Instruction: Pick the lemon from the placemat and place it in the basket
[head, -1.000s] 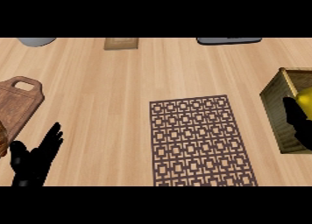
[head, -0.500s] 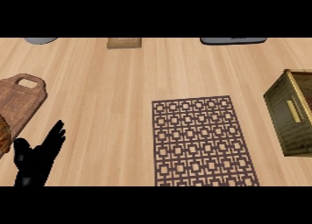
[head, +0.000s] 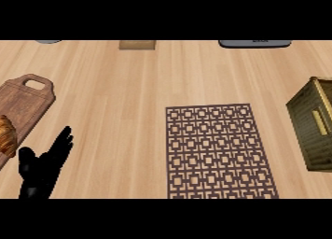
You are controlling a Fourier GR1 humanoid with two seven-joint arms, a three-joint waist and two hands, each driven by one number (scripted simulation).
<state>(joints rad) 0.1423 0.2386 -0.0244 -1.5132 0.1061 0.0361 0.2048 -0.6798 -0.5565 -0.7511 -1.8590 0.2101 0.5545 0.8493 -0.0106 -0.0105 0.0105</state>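
1. Head view: the left hand (head: 41,168) is resting at the lower left, fingers straight and spread, holding nothing; the basket (head: 319,125) is sitting well apart at the right edge (no lemon is showing).
2. The placemat (head: 217,150) is lying between them, bare counter (head: 134,84) stretching around; a cutting board (head: 21,105) with a croissant (head: 3,135) is lying just beside the hand.

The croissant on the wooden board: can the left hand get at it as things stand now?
Probably yes. The left hand rests open just beside the wooden board, the croissant lies close to its left, and nothing stands between them.
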